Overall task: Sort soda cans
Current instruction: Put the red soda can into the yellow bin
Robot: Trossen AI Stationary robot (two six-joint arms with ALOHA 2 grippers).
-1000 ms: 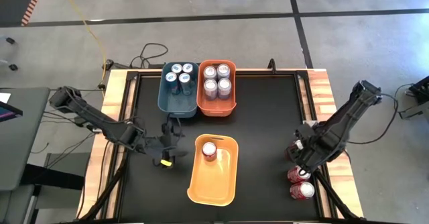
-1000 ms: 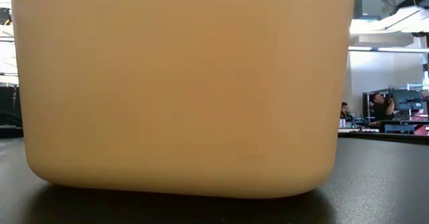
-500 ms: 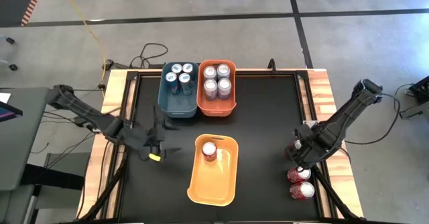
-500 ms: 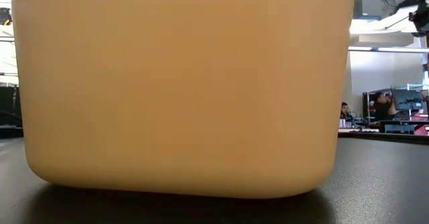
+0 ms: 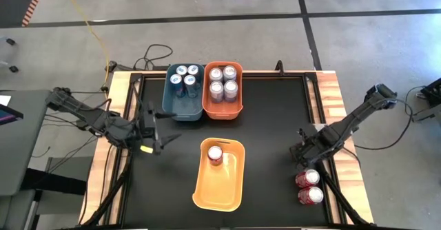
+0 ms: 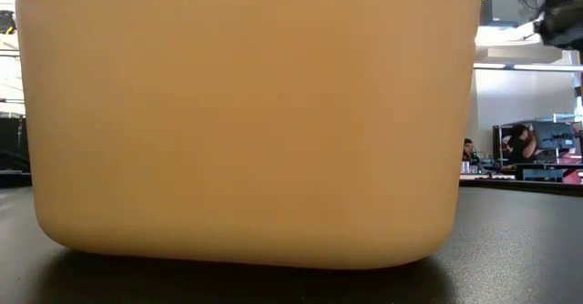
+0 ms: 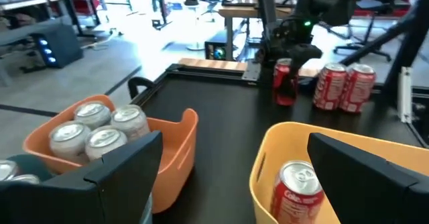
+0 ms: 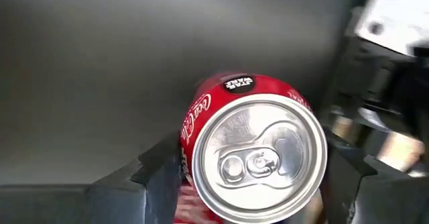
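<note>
R gripper (image 8: 251, 184) down over upright red can (image 8: 253, 143), fingers (image 8: 157, 174) either side of it; gripped or not, can't tell. Two more red cans (image 5: 309, 186) just beside. L gripper (image 5: 153, 138) spread wide, empty, near yellow bin (image 5: 196, 189) w/ one red can inside.

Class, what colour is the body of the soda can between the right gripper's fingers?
Red, with white lettering, on the small metal soda can; the right wrist view shows it best.

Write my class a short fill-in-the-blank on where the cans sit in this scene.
1. The yellow bin holds ____ red can.
2. The orange bin holds four ____ cans.
3. The right gripper has its fingers around a ____ can.
4. The blue bin stands beside the ____ bin.
Missing: one; silver; red; orange
</note>
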